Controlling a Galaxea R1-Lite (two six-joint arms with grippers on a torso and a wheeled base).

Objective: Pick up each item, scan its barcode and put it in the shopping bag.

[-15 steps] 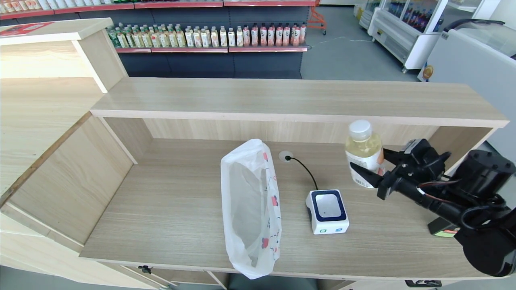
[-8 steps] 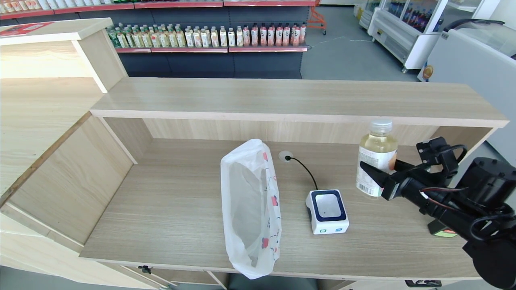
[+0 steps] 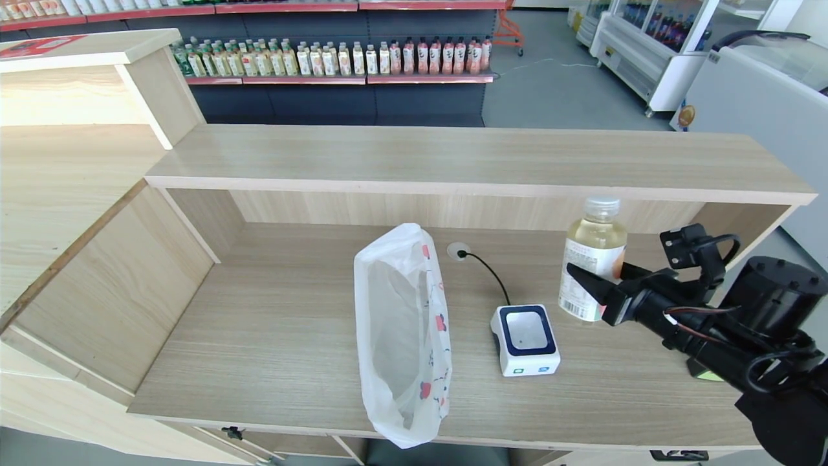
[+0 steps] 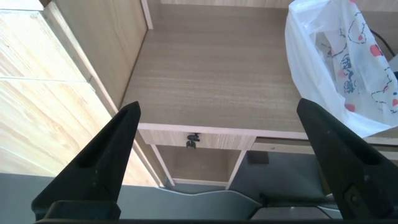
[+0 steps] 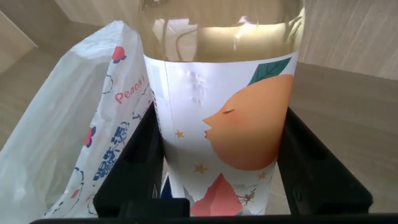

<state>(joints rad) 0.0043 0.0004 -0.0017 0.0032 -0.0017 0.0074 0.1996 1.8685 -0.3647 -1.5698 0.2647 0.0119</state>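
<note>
Right jaws: clamped on the bottle (image 3: 593,259), one black finger on each side of its label, low on the body.
Left jaws: apart with nothing between them; the two dark fingers (image 4: 102,165) hang over the near edge of the tabletop (image 3: 291,323).
Bottle: upright, clear, filled with pale yellow liquid and closed with a pale cap. Its white label carries an orange face, and the barcode (image 3: 572,304) sits low on the side turned toward the scanner (image 3: 525,338). Whether its base touches the tabletop cannot be told.
Scanner: a white box with a dark-blue-framed window facing up, on the tabletop just beside the bottle, on the robot's left of it and nearer the robot.
Cable (image 3: 488,272): black, running from the scanner's back to a round port (image 3: 458,251) in the tabletop.
Shopping bag (image 3: 401,330): white plastic with red and blue prints, on the tabletop with its mouth open, left of the scanner, near it but apart.
Ledge (image 3: 453,155): a raised wooden counter top behind the work surface.
Store shelf (image 3: 336,58): far back, lined with rows of drink bottles.
</note>
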